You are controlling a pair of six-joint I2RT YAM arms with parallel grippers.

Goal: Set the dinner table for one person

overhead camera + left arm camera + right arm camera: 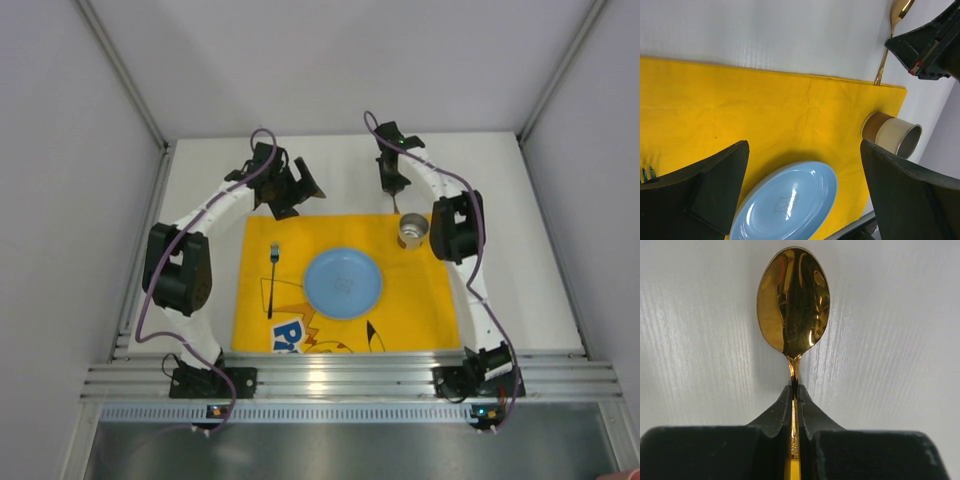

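White-walled enclosure; plain matte white rectangular desk carries a yellow cartoon-printed placemat with a round blue plate, a slim blue fork to its left, and a cream-and-brown metal cup at the far right corner. Slim gold metal spoon lies on bare desk just beyond the placemat's far edge, long axis running away from the bases, bowl farthest. Right end effector is pinched tight on its handle, along that axis. Left end effector gapes wide, empty. Judgement: spoon's place lies base-ward, right of plate; right arm nearer.
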